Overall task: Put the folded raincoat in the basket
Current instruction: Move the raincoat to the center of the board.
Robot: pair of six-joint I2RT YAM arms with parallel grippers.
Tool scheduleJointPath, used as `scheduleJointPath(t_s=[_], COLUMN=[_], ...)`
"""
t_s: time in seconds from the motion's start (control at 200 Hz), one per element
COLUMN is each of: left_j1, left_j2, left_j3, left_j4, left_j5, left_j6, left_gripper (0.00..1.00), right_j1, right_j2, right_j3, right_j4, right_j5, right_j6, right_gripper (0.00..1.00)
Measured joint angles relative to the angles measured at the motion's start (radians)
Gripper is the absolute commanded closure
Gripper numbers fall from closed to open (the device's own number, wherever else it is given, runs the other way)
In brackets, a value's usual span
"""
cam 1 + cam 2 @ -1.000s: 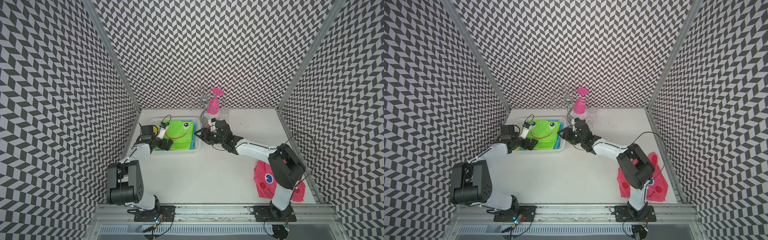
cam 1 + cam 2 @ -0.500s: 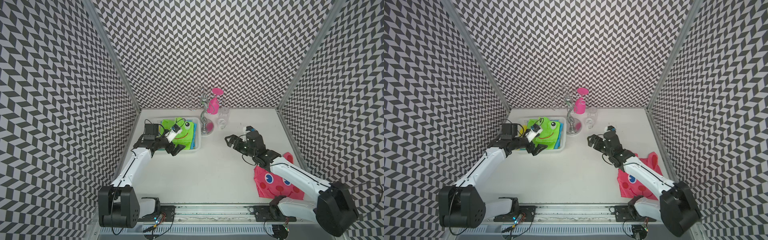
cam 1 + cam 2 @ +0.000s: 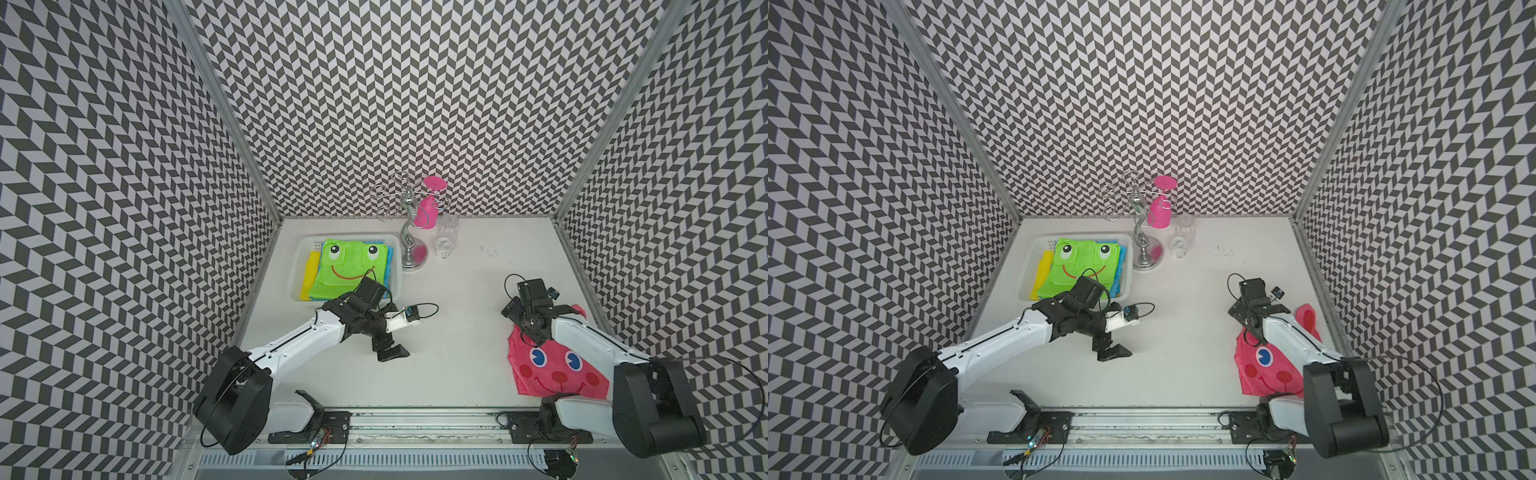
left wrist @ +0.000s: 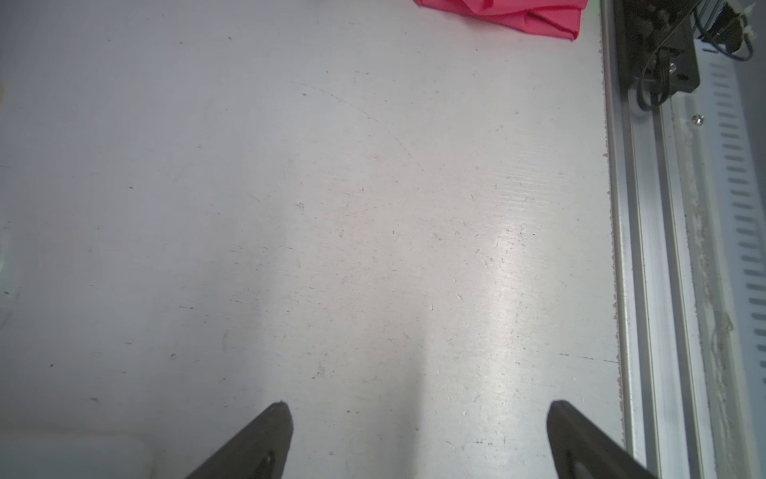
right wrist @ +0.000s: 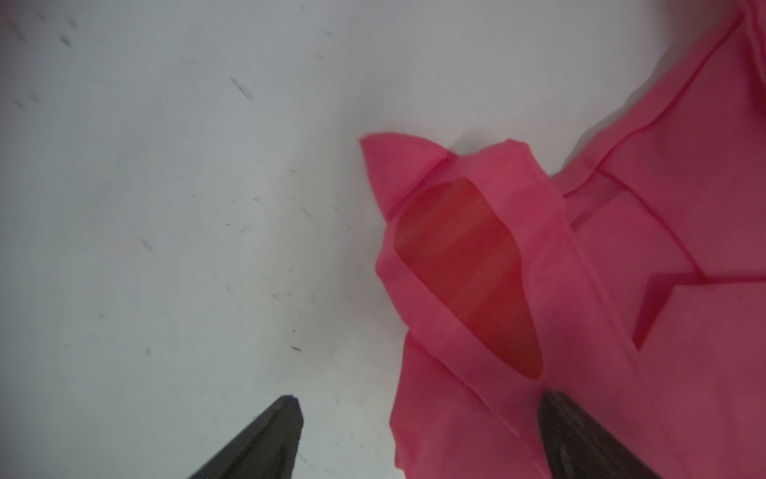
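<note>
**Frog raincoat lies in basket; both claws hang empty**

A scuffed white tabletop [image 3: 457, 291], walled by black-and-white chevron panels, carries 2 raincoats well apart. The larger is a loose, rumpled pink raincoat with a cartoon face [image 3: 552, 370], spread at the near right corner under the right arm. At the far left stands the shallow white perforated plastic basket [image 3: 300, 270]. Inside it lies the folded green raincoat with a frog face [image 3: 349, 270], flat on top of yellow and blue folded pieces, so that placement appears complete.

The left gripper [image 4: 418, 408] hangs over bare table just in front of the basket, its jaws spread wide and holding nothing. The right gripper [image 5: 418, 398] is also spread and empty. In its wrist view 1 finger is over the pink cloth's edge and the other over bare table; whether either touches cannot be told.

Both coats look like thin, light, limp sheet, likely slick between hard fingers and quick to unfold if lifted by 1 layer. The safest hold would probably be a pinch across a folded edge, catching all layers, with a second pinch at the opposite edge to keep the stack flat.
</note>
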Motion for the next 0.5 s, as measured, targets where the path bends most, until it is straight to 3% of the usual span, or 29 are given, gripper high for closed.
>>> scheduleJointPath(t_s=[0.18, 0.501], left_j1=[-0.031, -0.032], left_j2=[0.015, 0.015], left_j3=[-0.011, -0.04], left_j4=[0.013, 0.034], left_j5=[-0.029, -0.031], left_j6=[-0.005, -0.003], left_gripper=[0.0, 0.0], right_j1=[0.04, 0.307], right_j2=[0.012, 0.09], right_j3=[-0.021, 0.033], right_j4=[0.022, 0.106], right_j5=[0.021, -0.006], right_j6=[0.018, 0.181], right_gripper=[0.08, 0.12])
